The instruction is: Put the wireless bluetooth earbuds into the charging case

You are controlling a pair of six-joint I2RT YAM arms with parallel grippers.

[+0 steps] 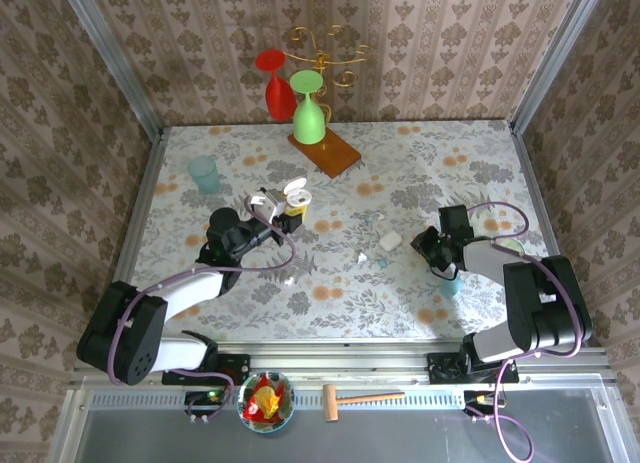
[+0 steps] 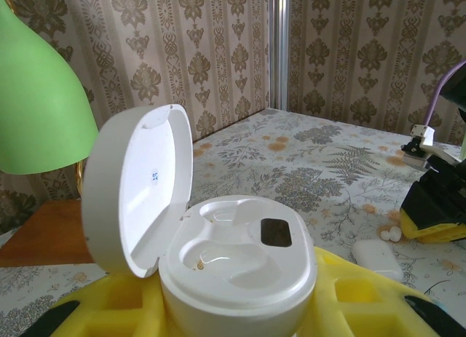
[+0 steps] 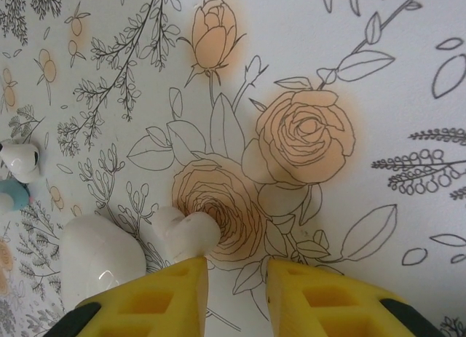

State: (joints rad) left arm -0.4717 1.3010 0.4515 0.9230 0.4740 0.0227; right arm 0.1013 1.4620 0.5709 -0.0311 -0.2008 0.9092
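My left gripper (image 1: 285, 208) (image 2: 237, 311) is shut on the open white charging case (image 2: 240, 257) (image 1: 293, 195). Its lid stands up on the left and both wells are empty. My right gripper (image 1: 425, 245) (image 3: 237, 268) is low over the cloth, its yellow jaws a little apart with nothing between them. One white earbud (image 3: 182, 231) lies just beyond the left fingertip (image 3: 182, 279), touching it. A closed white case (image 3: 98, 260) (image 1: 390, 240) (image 2: 377, 257) lies beside it. Another earbud (image 3: 18, 161) lies further left. More small bits (image 1: 362, 255) (image 1: 289, 280) lie mid-table.
A green glass (image 1: 308, 113) and a red glass (image 1: 277, 88) hang upside down on a gold stand (image 1: 335, 155) at the back. A teal cup (image 1: 204, 173) stands far left. A small teal thing (image 3: 11, 199) lies by the left earbud. Walls close in three sides.
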